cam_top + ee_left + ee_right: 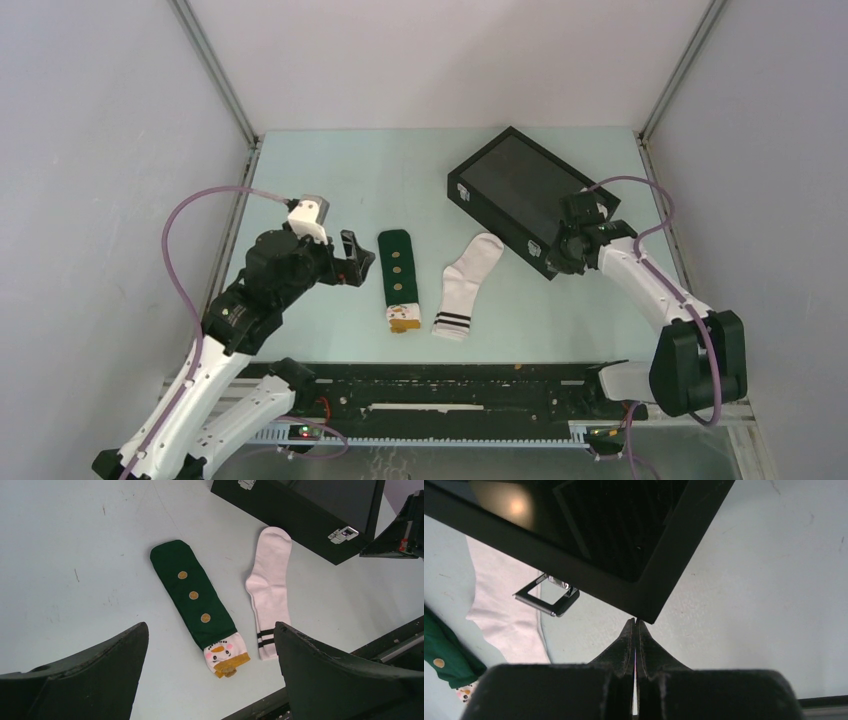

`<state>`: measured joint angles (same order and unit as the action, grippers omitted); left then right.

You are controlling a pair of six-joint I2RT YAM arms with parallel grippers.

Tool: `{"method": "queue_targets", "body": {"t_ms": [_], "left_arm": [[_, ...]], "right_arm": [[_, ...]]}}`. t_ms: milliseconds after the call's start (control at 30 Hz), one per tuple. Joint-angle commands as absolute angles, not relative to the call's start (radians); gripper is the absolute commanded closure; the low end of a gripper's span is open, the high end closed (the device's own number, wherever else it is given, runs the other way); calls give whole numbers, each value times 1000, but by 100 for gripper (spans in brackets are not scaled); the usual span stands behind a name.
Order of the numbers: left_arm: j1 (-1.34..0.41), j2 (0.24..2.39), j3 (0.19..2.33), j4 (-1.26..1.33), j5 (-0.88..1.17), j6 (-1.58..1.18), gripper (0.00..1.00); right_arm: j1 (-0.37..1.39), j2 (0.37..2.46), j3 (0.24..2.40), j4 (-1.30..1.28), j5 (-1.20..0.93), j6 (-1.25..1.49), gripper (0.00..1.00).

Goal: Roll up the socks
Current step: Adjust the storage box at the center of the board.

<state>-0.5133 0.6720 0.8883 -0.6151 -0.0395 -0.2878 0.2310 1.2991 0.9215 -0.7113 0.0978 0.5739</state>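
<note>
Beside the black case [520, 190], off its near-left side, both socks lie flat and unrolled on the counter [330, 180]. The white sock [466, 285] is the closer one. Its toe reaches the case's long wall and perhaps touches it, though no view settles that, and its two black cuff stripes point away from the case. The green sock [397, 280] lies just past the white one and apart from it, tan dots up, with its snowman end away from the case. The left jaws stand wide apart and empty, farther from the case than the green sock. The right jaws are pressed together on nothing, tips at the case's near corner.
</note>
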Motion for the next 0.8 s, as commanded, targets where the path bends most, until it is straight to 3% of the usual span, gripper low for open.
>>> {"method": "queue_targets", "body": {"t_ms": [0, 567, 767], "left_arm": [[-517, 660, 895, -596, -34, -272, 0], [-517, 660, 895, -598, -35, -285, 0], [-517, 659, 898, -603, -40, -287, 0]], "right_arm": [[228, 1325, 917, -650, 122, 601, 100], [7, 1358, 948, -574, 90, 557, 100], [45, 1297, 950, -603, 36, 548, 85]]}}
